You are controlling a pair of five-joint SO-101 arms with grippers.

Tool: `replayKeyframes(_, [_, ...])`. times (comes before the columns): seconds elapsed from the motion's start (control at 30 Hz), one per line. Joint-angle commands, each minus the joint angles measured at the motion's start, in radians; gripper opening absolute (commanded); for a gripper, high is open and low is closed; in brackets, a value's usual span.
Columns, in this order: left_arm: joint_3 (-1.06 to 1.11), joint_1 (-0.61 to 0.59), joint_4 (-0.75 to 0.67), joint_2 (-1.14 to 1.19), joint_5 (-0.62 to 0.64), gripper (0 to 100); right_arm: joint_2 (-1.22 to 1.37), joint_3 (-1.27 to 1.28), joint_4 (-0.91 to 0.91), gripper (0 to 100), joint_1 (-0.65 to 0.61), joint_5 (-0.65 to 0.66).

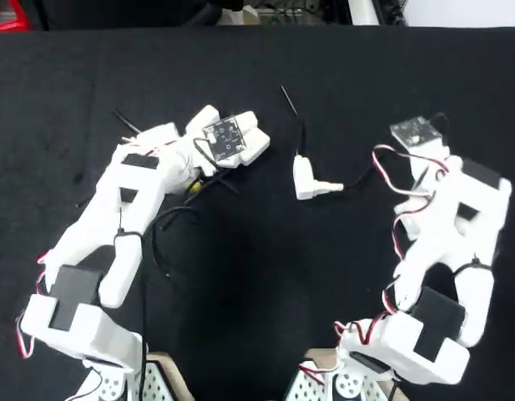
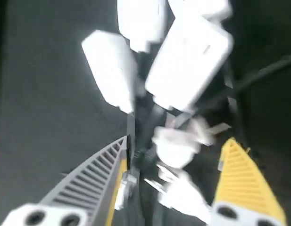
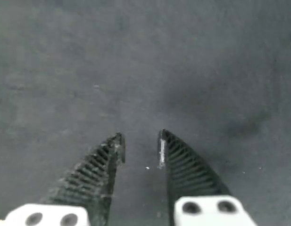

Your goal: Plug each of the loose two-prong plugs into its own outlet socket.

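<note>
White angled plastic two-prong plug (image 1: 305, 177) lies loose on the black worktop (image 1: 265, 276), well apart from my released right claw (image 3: 140, 136); light, rigid, slick, I reckon, so pinch its flat sides. Left claw (image 2: 177, 141) gapes before white outlet blocks (image 2: 187, 61).

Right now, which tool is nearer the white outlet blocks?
Left. The left tool hangs directly over the white outlet blocks; the right tool is off across the table, over bare black cloth.
</note>
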Motion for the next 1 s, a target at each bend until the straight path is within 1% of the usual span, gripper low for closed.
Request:
replayKeyframes(0.0, [-0.007,0.015,-0.158,-0.002,-0.026,29,-0.048,0.064,-0.129,11.3,0.051,0.018])
replayKeyframes(0.1, [0.081,0.053,-0.281,-0.003,-0.026,29,-0.05,0.117,-0.183,11.3,0.049,0.018])
replayKeyframes(0.2, [0.17,0.085,-0.451,-0.002,-0.015,29,-0.05,0.171,-0.241,11.3,0.041,0.017])
replayKeyframes(0.3, [0.242,0.096,-0.615,-0.002,0.068,27,-0.05,0.222,-0.308,11.3,0.018,0.012])
replayKeyframes(0.4, [0.277,0.094,-0.718,0.0,0.103,25,-0.05,0.266,-0.35,11.3,-0.005,0.012])
replayKeyframes(0.47, [0.286,0.094,-0.738,0.023,0.137,25,-0.05,0.283,-0.364,11.3,-0.015,0.012])
replayKeyframes(0.63, [0.217,0.09,-0.802,0.175,0.137,26,-0.05,0.291,-0.368,11.3,-0.031,0.012])
replayKeyframes(0.8, [0.127,0.088,-0.806,0.328,0.126,26,-0.05,0.289,-0.368,11.3,-0.031,0.012])
replayKeyframes(0.97, [0.116,0.085,-0.801,0.354,0.094,25,-0.047,0.289,-0.368,11.3,-0.031,0.012])
